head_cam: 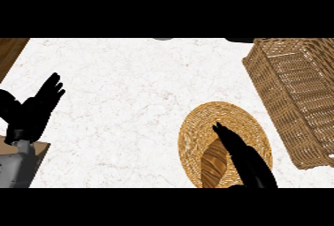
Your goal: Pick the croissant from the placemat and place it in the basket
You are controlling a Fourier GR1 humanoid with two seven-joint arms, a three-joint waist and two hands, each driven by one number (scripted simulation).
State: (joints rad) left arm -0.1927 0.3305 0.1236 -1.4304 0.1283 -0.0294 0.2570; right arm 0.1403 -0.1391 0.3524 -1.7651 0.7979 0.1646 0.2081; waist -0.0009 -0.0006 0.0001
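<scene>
A brown striped croissant (214,163) lies on a round woven straw placemat (215,119) at the lower right of the counter. My right hand (243,155) comes in from the lower edge over the placemat, fingers straight and pointing up the view, lying along the croissant's right side and hiding part of it. I cannot tell whether it touches the croissant. The wicker basket (297,95) stands to the right of the placemat, rectangular and deep. My left hand (32,110) rests open at the left edge, fingers up.
The counter top (130,88) is white marble. Brown wood shows at the top left corner (9,48) and under my left forearm (36,152). Dark object edges peek in at the top edge (163,39).
</scene>
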